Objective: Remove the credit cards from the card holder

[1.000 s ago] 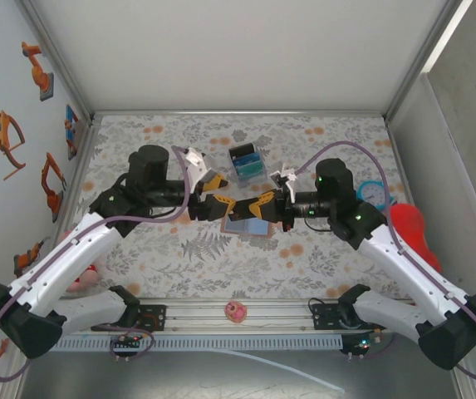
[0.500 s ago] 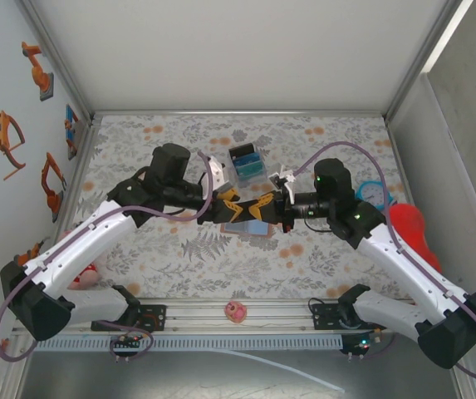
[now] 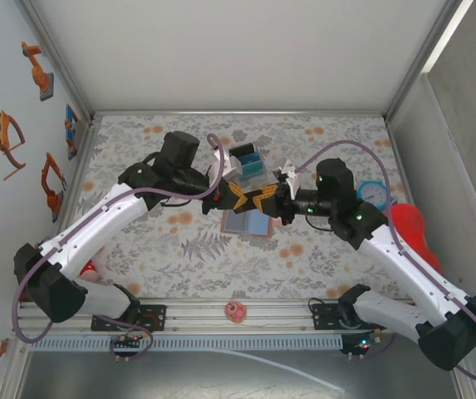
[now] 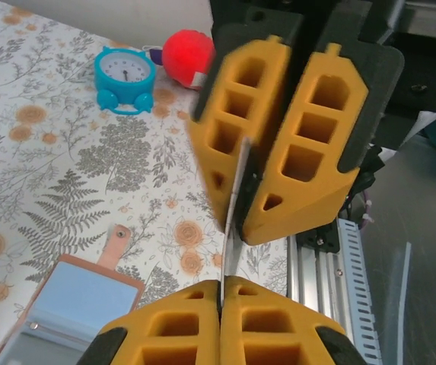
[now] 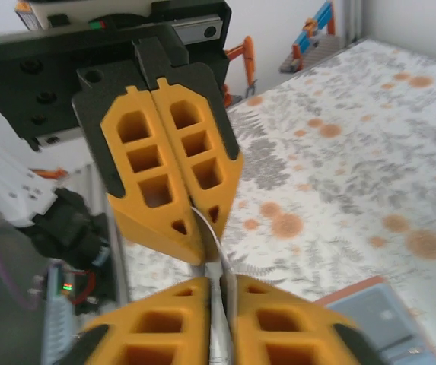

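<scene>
Both grippers meet tip to tip in the air above the card holder (image 3: 247, 223), a brown wallet lying open on the floral cloth with its blue-grey lining up (image 4: 73, 304) (image 5: 389, 315). A thin pale credit card (image 4: 230, 245) (image 5: 214, 245) spans edge-on between them. My left gripper (image 3: 240, 194) (image 4: 221, 283) (image 5: 201, 222) is shut on one end of it. The other end lies between the fingers of my right gripper (image 3: 259, 200) (image 5: 222, 280) (image 4: 240, 217), whose jaws stand slightly apart with a narrow gap beside the card.
A small clear box (image 3: 247, 160) with black and blue contents stands just behind the grippers. A blue alarm clock (image 3: 373, 193) (image 4: 125, 76) and a red object (image 3: 410, 229) (image 4: 187, 55) sit at the right. A pink ball (image 3: 236, 311) lies on the front rail.
My left arm swung right to meet the right gripper and its jaws closed on the card. The right gripper's jaws have parted a little.
</scene>
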